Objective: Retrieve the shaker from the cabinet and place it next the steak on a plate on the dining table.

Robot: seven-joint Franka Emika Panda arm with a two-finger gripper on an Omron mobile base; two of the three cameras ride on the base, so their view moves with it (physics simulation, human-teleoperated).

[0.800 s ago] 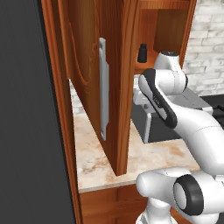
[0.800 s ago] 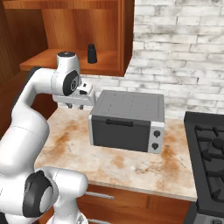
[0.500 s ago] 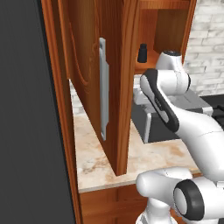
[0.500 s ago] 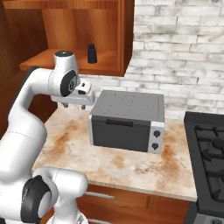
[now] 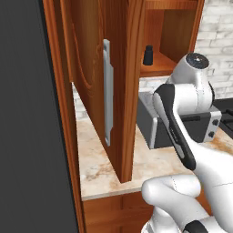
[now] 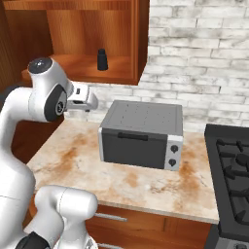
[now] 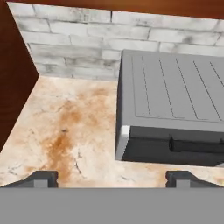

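- While the cabinet [image 5: 98, 82] door stands open, the shaker [image 6: 101, 60] sits untouched on its shelf.
- The claw [image 7: 113, 177], spread wide and empty, hangs below; grasp and delivery remain.

No readable text, labels or brands anywhere. The toaster oven [image 6: 141, 133] has two knobs but no legible markings. The shaker [image 6: 101, 60] carries no label either.

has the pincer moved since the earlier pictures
Yes. In the right base view the pincer has risen a little toward the cabinet shelf, measured against the toaster oven.
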